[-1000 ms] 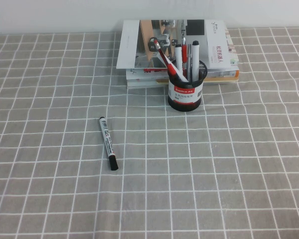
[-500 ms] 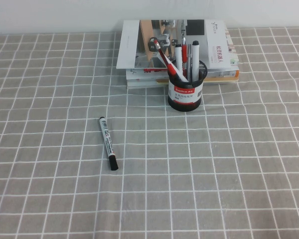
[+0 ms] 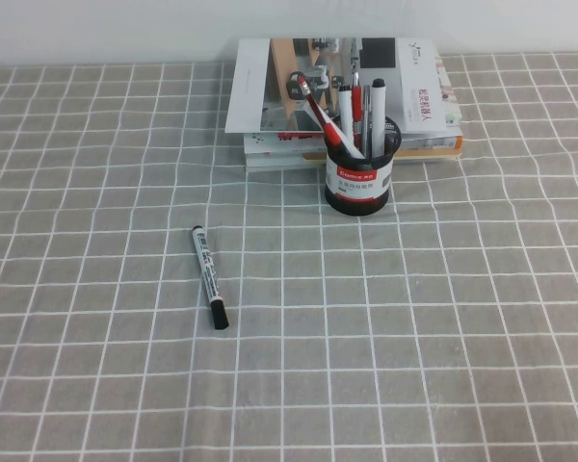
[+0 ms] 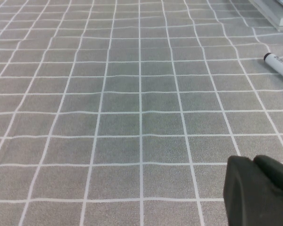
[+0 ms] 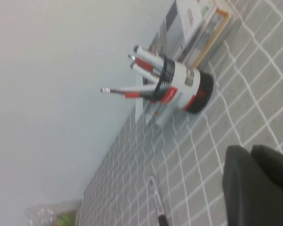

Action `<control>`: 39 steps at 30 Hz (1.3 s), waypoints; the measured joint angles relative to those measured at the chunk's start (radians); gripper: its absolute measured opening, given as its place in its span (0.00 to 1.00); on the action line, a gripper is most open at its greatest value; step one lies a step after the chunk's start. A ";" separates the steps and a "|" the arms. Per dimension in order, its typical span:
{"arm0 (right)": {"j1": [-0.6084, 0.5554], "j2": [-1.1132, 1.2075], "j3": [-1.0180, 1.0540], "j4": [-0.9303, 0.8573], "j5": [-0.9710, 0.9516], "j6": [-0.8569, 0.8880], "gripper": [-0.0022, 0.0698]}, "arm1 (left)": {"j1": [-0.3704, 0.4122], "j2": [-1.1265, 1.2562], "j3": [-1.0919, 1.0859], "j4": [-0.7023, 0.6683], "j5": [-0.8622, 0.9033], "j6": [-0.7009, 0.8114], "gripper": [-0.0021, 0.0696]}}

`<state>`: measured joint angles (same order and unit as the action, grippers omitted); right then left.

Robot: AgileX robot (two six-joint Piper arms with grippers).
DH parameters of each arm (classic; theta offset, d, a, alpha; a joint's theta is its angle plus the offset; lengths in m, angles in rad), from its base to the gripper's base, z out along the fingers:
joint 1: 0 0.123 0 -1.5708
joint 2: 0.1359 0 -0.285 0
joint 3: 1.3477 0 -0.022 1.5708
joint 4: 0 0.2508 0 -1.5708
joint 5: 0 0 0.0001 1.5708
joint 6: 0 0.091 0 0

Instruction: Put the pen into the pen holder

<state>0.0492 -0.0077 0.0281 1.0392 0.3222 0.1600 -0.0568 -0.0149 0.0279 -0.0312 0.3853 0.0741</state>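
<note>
The pen [image 3: 210, 277] lies flat on the checked cloth, left of centre, black cap toward me. The pen holder [image 3: 357, 178] stands upright behind and to its right, black with a white label, holding several pens. Neither gripper shows in the high view. My left gripper [image 4: 253, 162] is shut and empty above bare cloth, with the pen's small black end [image 4: 279, 67] some way off. My right gripper [image 5: 251, 151] is shut and empty, well away from the pen holder [image 5: 186, 84] and the pen [image 5: 156, 200].
A stack of books and brochures [image 3: 337, 91] lies directly behind the pen holder, against the white wall. White markers and red-and-white pens stick out of the holder. The checked cloth [image 3: 443, 337] covers the whole table.
</note>
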 joint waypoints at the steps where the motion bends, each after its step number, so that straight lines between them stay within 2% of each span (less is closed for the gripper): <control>1: 0.000 0.000 0.000 0.000 0.013 0.000 0.01 | 0.000 0.000 0.000 0.000 0.000 0.000 0.02; 7: 0.000 0.000 -0.040 0.001 0.152 -0.139 0.01 | 0.000 0.000 0.000 0.000 0.000 0.000 0.02; 11: 0.000 0.050 -0.192 -0.158 0.291 -0.202 0.01 | 0.000 0.000 0.000 0.000 0.000 0.000 0.02; 15: 0.000 0.253 -0.398 -0.437 0.490 -0.188 0.01 | 0.000 0.000 0.000 0.000 0.000 0.000 0.02; 20: 0.000 0.585 -0.636 -0.675 0.818 -0.182 0.01 | 0.000 0.000 0.000 0.000 0.000 0.000 0.02; 22: 0.000 0.701 -0.724 -0.755 0.883 -0.180 0.01 | 0.000 0.000 0.000 0.000 0.000 0.000 0.02; 29: 0.005 0.972 -0.915 -0.785 0.908 -0.160 0.01 | 0.000 0.000 0.000 0.000 0.000 0.000 0.02; 32: 0.063 1.054 -0.958 -0.771 0.908 -0.160 0.01 | 0.000 0.000 0.000 0.000 0.000 0.000 0.02; 34: 0.165 1.124 -0.986 -0.789 0.908 -0.124 0.01 | 0.000 0.000 0.000 0.000 0.000 0.000 0.02; 39: 0.412 1.336 -1.090 -0.991 0.908 0.025 0.01 | 0.000 0.000 0.000 0.000 0.000 0.000 0.02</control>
<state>0.4613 1.3280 -1.0619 0.0480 1.2302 0.1845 -0.0568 -0.0149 0.0279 -0.0312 0.3853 0.0741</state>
